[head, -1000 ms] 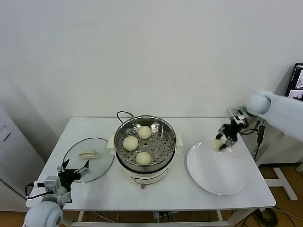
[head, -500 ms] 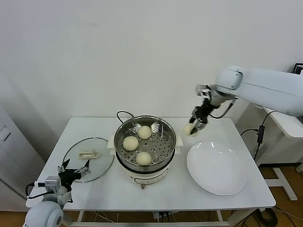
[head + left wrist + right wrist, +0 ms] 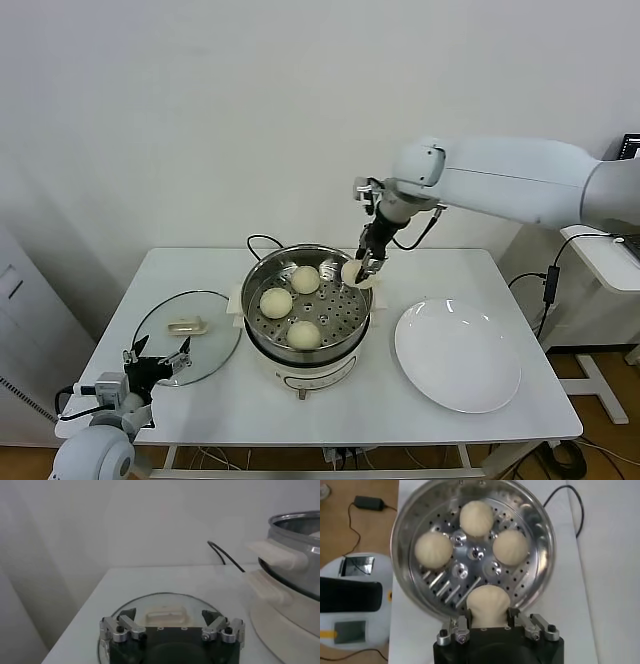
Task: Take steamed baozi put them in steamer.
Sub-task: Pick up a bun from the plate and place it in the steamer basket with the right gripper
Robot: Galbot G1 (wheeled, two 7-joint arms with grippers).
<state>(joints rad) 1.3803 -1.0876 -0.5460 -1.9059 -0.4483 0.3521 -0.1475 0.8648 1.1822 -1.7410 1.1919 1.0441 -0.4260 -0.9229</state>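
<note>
The shiny steel steamer (image 3: 262, 281) stands mid-table on its white pot base, with three cream-white baozi (image 3: 276, 302) (image 3: 305, 279) (image 3: 304, 334) on its perforated floor. My right gripper (image 3: 357, 273) hangs over the steamer's right rim, shut on a fourth baozi (image 3: 352, 271). In the right wrist view that held baozi (image 3: 488, 606) sits squeezed between the fingers above the basket (image 3: 410, 525), where the three others (image 3: 476, 518) (image 3: 433, 550) (image 3: 510, 547) lie. My left gripper (image 3: 156, 358) is parked open at the table's front left corner, by the glass lid (image 3: 150, 605).
A flat white plate (image 3: 458, 355) lies bare to the right of the steamer. The round glass lid (image 3: 187, 322) with its cream handle lies to the left. A black cord (image 3: 258, 241) runs behind the pot. The pot's side handle (image 3: 272, 552) shows in the left wrist view.
My right arm has carried the baozi leftward from above the plate's far edge to over the steamer's right rim. The left arm has not moved.
</note>
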